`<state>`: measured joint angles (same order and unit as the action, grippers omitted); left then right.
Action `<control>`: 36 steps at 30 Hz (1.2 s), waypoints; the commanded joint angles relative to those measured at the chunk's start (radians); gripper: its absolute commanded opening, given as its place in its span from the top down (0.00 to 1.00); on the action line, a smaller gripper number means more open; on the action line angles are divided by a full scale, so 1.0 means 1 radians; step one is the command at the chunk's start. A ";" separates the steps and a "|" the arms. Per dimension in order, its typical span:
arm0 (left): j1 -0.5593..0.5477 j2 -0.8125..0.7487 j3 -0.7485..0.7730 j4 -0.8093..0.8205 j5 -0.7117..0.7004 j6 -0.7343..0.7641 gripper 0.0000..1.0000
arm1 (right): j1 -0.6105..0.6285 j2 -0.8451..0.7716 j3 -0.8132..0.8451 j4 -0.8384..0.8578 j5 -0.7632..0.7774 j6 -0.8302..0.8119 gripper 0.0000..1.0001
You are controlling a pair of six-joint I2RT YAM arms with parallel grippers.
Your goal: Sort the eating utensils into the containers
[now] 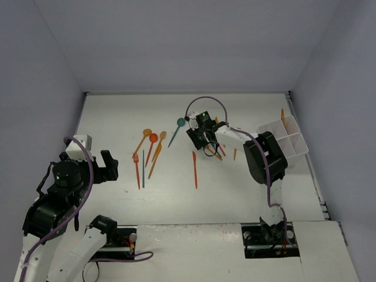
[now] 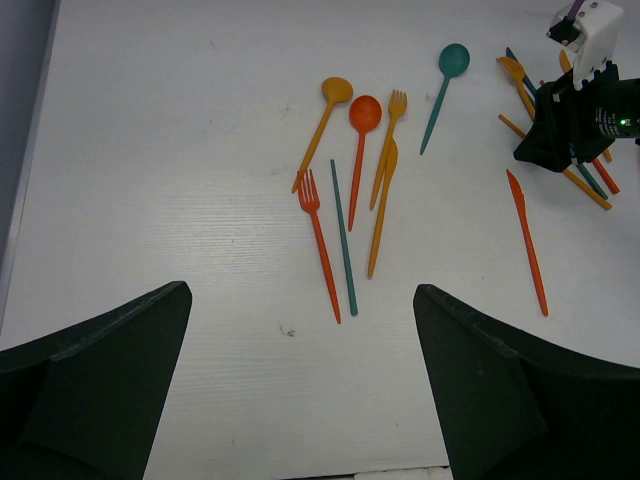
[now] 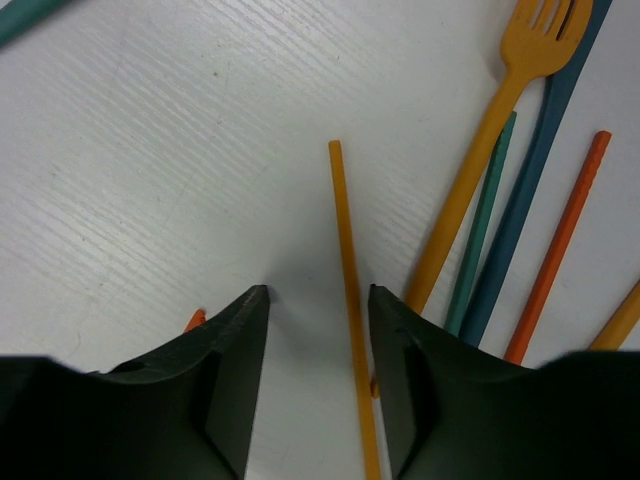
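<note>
Top external shows utensils (image 1: pixel 194 169) strewn on white table (image 1: pixel 117 117), grey walls (image 1: pixel 176 41).

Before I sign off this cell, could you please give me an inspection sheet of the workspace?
Surface: white table, utensils lying loose on it.
Job's things: teal spoon, orange knife and a cluster left of centre; a pile under the right arm; white organizer at right, one orange utensil poking up from it.
Clutter: nothing seen.
Grippers: left gripper open, holding nothing; right gripper jaws apart, straddling a thin orange handle.
Cables: purple cable looped along each arm.
Surroundings: plain pale walls.
</note>
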<state>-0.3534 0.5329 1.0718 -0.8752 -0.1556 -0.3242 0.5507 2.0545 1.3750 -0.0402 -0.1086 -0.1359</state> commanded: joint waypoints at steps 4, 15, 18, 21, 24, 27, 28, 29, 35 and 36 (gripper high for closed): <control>-0.004 0.001 0.039 0.021 -0.015 -0.015 0.08 | 0.008 -0.017 -0.069 -0.032 0.030 -0.013 0.88; -0.004 0.028 0.045 0.025 -0.005 -0.030 0.08 | 0.016 -0.184 -0.002 -0.062 0.039 0.007 1.00; -0.004 0.024 0.045 0.024 -0.007 -0.029 0.08 | 0.011 -0.246 0.045 -0.067 0.076 0.007 1.00; -0.004 0.010 0.039 0.025 -0.016 -0.029 0.08 | -0.012 -0.330 0.089 -0.066 0.143 0.000 1.00; -0.004 0.003 0.032 0.025 -0.019 -0.029 0.08 | -0.069 -0.393 0.128 -0.064 0.194 -0.022 1.00; -0.004 -0.009 0.024 0.027 -0.022 -0.026 0.08 | -0.148 -0.444 0.161 -0.052 0.231 -0.073 1.00; -0.004 -0.012 0.021 0.026 -0.023 -0.025 0.08 | -0.190 -0.459 0.171 -0.039 0.243 -0.093 1.00; -0.004 -0.015 0.019 0.025 -0.024 -0.025 0.08 | -0.227 -0.468 0.179 -0.023 0.250 -0.111 1.00; -0.004 -0.035 -0.005 0.023 -0.017 -0.022 0.08 | -0.423 -0.497 0.176 0.137 0.320 -0.123 1.00; -0.004 -0.038 -0.007 0.022 -0.016 -0.021 0.08 | -0.452 -0.497 0.168 0.165 0.328 -0.115 1.00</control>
<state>-0.3534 0.4898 1.0667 -0.8868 -0.1627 -0.3439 0.1769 1.5742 1.5387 -0.0307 0.1385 -0.2345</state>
